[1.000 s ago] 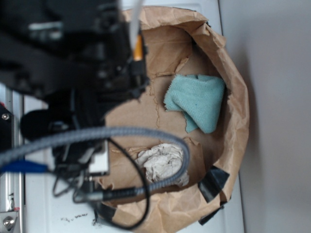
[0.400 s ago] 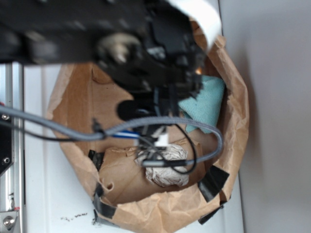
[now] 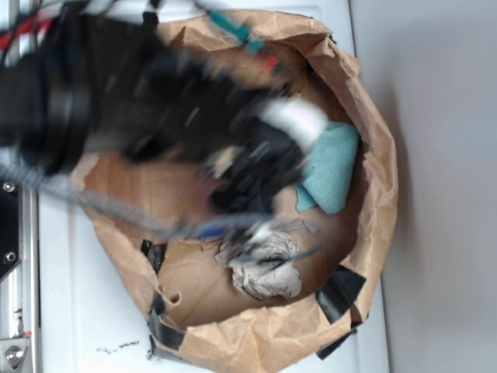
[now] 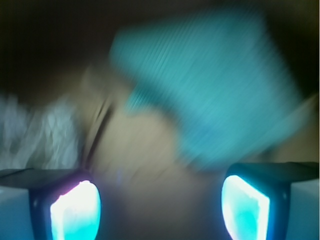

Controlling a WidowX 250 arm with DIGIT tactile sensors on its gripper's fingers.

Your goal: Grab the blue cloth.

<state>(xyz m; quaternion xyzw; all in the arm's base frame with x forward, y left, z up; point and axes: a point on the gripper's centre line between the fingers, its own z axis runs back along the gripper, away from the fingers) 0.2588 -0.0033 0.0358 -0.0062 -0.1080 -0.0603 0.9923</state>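
You are in the approach. The cloth [image 3: 330,167] lies inside the paper bag [image 3: 380,194], against its right wall, with a crumpled white rag [image 3: 264,268] nearby on the bag floor. In the wrist view the gripper [image 4: 160,207] is wide open and empty, its fingers [image 4: 75,210] apart with bare paper between them; the cloth [image 4: 220,90] sits ahead and to the right. Both views are blurred. Next, bring the gripper over the cloth, lower it, and close.

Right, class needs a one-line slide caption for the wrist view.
Open gripper above the paper bag's floor, blurred blue cloth ahead, pale crumpled rag at left.
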